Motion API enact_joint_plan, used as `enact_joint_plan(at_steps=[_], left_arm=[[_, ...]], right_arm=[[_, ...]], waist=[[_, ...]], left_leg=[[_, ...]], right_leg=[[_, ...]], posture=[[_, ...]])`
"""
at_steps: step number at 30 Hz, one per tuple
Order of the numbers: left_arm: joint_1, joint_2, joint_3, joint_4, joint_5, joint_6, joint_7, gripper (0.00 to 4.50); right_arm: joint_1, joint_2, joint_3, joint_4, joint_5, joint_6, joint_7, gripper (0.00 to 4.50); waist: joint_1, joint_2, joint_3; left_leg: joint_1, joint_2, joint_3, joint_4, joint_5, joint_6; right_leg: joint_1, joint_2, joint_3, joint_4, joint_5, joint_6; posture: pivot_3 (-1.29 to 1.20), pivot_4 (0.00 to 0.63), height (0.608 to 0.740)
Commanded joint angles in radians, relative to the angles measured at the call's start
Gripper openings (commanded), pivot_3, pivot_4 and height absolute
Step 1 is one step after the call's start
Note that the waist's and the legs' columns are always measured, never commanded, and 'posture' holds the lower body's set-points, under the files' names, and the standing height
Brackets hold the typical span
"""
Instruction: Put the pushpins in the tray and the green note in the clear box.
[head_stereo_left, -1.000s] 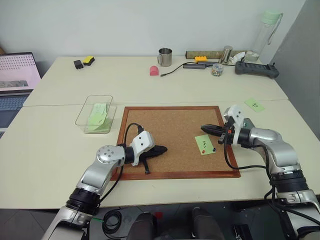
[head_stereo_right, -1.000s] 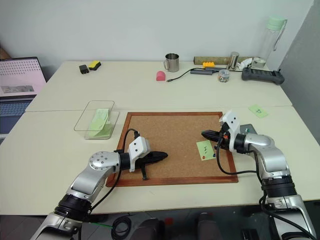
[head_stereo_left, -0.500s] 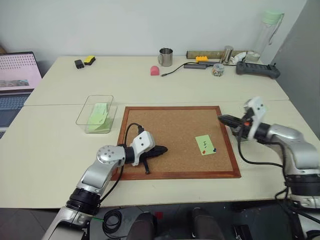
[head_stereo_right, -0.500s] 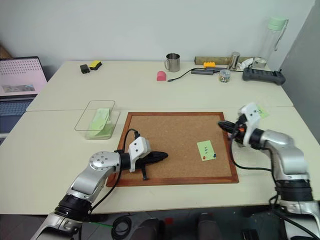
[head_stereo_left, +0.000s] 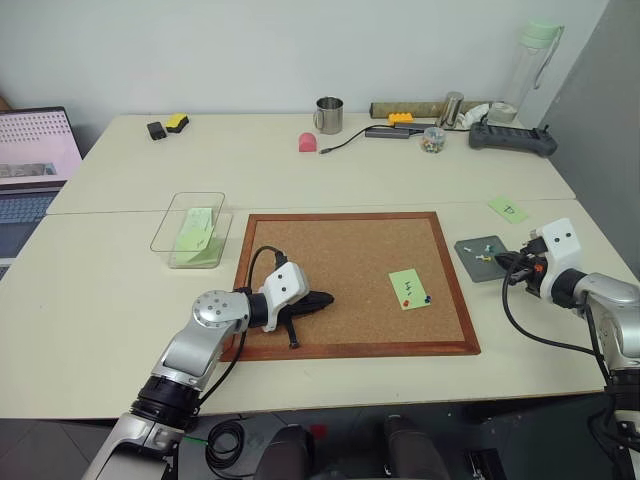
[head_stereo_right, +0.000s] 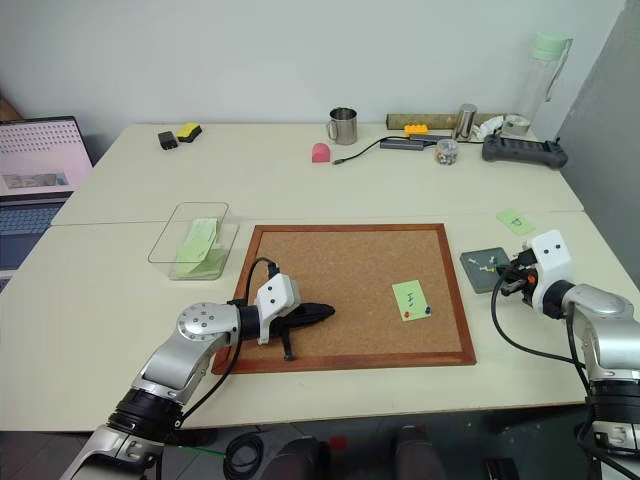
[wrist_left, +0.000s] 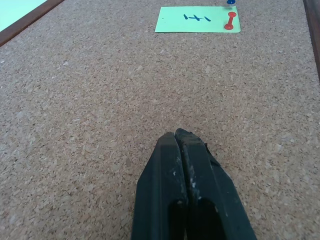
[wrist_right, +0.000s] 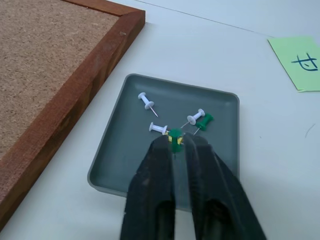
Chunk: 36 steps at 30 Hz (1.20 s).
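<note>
Hovering over the tray (wrist_right: 112, 155), your right pincer (wrist_right: 175, 145) has its fingers slightly parted with a green pushpin (wrist_right: 175, 138) between the tips; whether it is gripped or merely resting there cannot be told. The tray sits on the tabletop (head_stereo_left: 120, 290) just beside the right edge of the cork board (head_stereo_left: 340, 260) and holds three white pins and another green pin (wrist_right: 204, 120). Your left pincer (wrist_left: 181, 137) is fully closed and empty, resting low over the cork near the board's left side. On the board's right part lies the green note (head_stereo_left: 409, 288), with a red pushpin (wrist_left: 230, 21) at its near left corner and a blue pushpin (wrist_left: 230, 2) at its near right corner. The clear box (head_stereo_left: 190, 228) stands left of the board, well apart from the note, with green paper inside. A smaller green slip (head_stereo_left: 508, 208) lies beyond the tray.
</note>
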Motion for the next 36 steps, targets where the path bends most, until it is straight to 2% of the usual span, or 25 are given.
enact_joint_plan(at_steps=[1,6,12,16,22,34,36], left_arm=[[0.020,0.017,-0.021,0.027,0.032,0.020,-0.009,0.00],[0.023,0.016,-0.021,0.028,0.032,0.020,-0.007,0.00],[0.028,0.020,-0.020,0.024,0.034,0.018,-0.006,0.00],[0.027,0.024,-0.020,0.027,0.035,0.016,-0.008,0.00],[0.026,0.027,-0.021,0.028,0.036,0.016,-0.012,0.00],[0.029,0.032,-0.021,0.028,0.038,0.018,-0.011,0.00],[0.030,0.034,-0.022,0.025,0.039,0.018,-0.012,0.00]], right_arm=[[0.007,-0.019,-0.026,-0.045,0.021,0.004,0.016,1.48],[0.027,-0.047,-0.022,-0.110,0.040,-0.021,0.080,2.45],[0.150,-0.112,0.052,-0.383,0.115,-0.025,0.264,2.45],[0.164,-0.093,0.115,-0.437,0.100,-0.037,0.265,2.45],[0.143,-0.041,0.178,-0.400,0.078,-0.052,0.248,2.45],[0.108,0.001,0.227,-0.310,0.066,-0.087,0.258,2.45],[0.106,0.005,0.227,-0.304,0.068,-0.090,0.258,2.09]], waist=[[0.000,0.000,0.000],[0.000,0.000,0.000],[0.000,0.000,-0.001],[0.000,0.000,-0.001],[0.000,0.000,-0.001],[0.000,0.000,-0.001],[0.000,0.000,-0.001]], left_leg=[[0.000,0.000,0.000,0.000,0.000,0.000],[0.000,0.000,0.000,0.000,0.000,0.000],[0.000,0.000,-0.001,0.000,0.000,0.000],[0.000,0.001,-0.002,0.000,0.000,0.000],[0.000,0.001,-0.002,0.000,0.000,0.000],[0.001,0.001,-0.003,0.000,0.000,0.000],[0.000,0.001,-0.003,0.000,0.000,0.000]], right_leg=[[0.000,0.000,0.000,0.000,0.000,0.000],[0.000,0.000,0.000,0.000,0.000,0.000],[0.000,0.000,-0.001,0.000,0.000,0.000],[0.001,0.001,0.000,-0.001,0.000,0.000],[0.000,0.001,-0.001,-0.001,0.000,0.000],[0.000,0.001,0.000,-0.001,0.000,0.000],[0.000,0.001,-0.001,-0.001,0.000,0.000]], posture=[[0.00,0.150,0.740],[0.00,0.150,0.740],[0.00,0.150,0.740],[0.00,0.150,0.740],[0.00,0.150,0.740],[0.00,0.150,0.740],[0.00,0.150,0.740]])
